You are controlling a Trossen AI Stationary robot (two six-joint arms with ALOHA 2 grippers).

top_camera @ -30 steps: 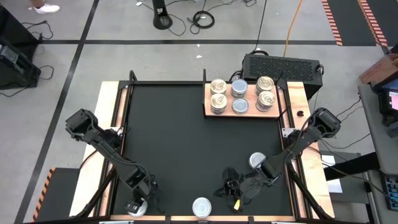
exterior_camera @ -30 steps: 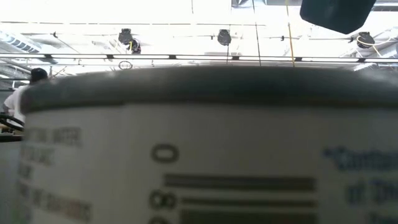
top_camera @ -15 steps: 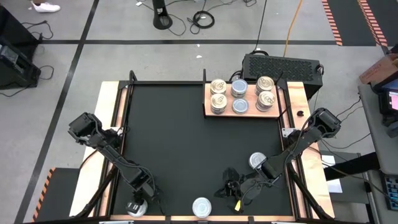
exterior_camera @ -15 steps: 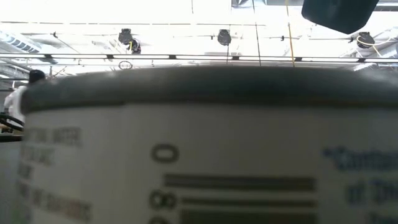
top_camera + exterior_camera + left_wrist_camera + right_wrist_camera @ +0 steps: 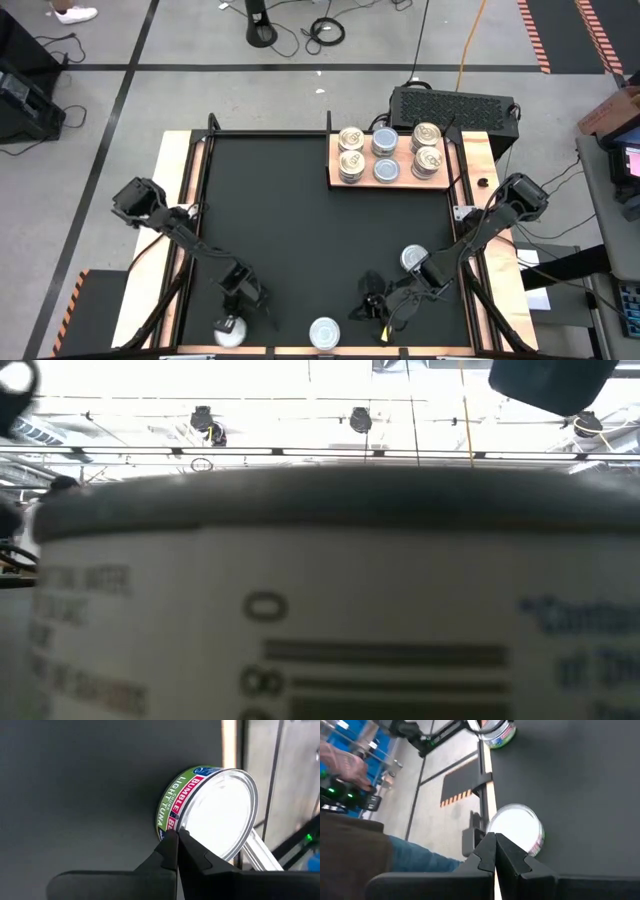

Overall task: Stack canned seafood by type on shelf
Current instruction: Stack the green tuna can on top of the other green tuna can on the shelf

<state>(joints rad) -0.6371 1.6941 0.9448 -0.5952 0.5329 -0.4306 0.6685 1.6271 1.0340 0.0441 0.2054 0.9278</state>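
Two dark arms work over the black table [image 5: 300,230], the biggest thing in the scene. Behind its far right corner stands a black box with vent holes [image 5: 452,105]. Just in front of that box, on the far right part of the table, lies the wooden shelf [image 5: 394,182]. On the shelf stand six groups of tins [image 5: 388,155] in two rows: gold patterned tops at the left and right ends, pale-blue tops in the middle.

The left arm reaches to the near left corner. The left gripper [image 5: 177,836] has its fingers pressed together, pinching the rim of a tuna can [image 5: 210,810] with a green and red label and a plain silver top. In the high view this can [image 5: 230,328] stands at the near edge of the table.

The right arm comes in from the right side. The right gripper [image 5: 494,839] is closed on nothing, well above the near middle of the table. Close to it, at the near edge, stands a second silver can [image 5: 324,332]. A third can [image 5: 413,258] stands near the right edge, beside the right arm.

In the low view, the side of one can [image 5: 320,610] fills almost all the picture.
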